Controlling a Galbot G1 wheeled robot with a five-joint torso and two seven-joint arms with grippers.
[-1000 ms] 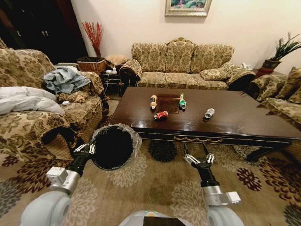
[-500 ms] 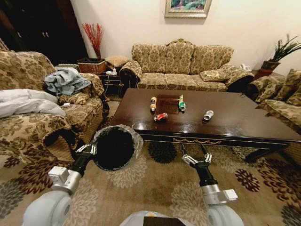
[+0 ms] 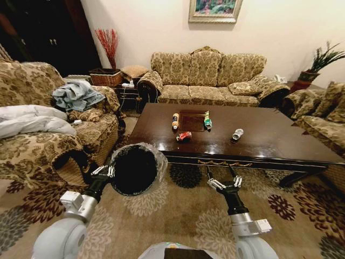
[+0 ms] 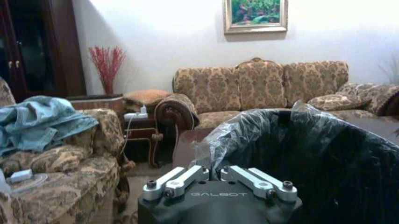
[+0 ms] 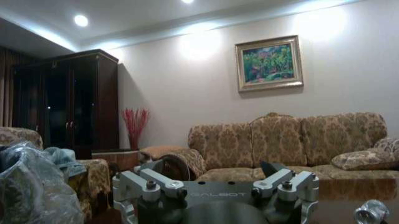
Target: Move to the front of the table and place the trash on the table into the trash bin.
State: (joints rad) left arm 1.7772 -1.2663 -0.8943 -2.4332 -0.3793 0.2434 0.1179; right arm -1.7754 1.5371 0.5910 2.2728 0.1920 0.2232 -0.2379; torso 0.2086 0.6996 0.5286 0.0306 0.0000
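At the left, the left end effector [image 3: 102,171] has its fingers pressed together on the rim of the trash bin [image 3: 135,168], pinching the liner and holding the black bin tilted above the carpet, just short of the surface's [image 3: 280,141] near left corner. That thin rim hold looks like the main risk: the liner could slip and the bin sag or drop if the base jolts, or its rim could knock the carved apron. On the surface, well beyond reach, lie the tan bottle [image 3: 175,120], the red can [image 3: 184,136], the green tube [image 3: 207,120] and the silver-white can [image 3: 237,134]; lying on glossy wood, the cans would probably roll if the surface is bumped. At the right, the right end effector [image 3: 225,181] hangs spread and empty before the apron, where its fingers could strike the edge.
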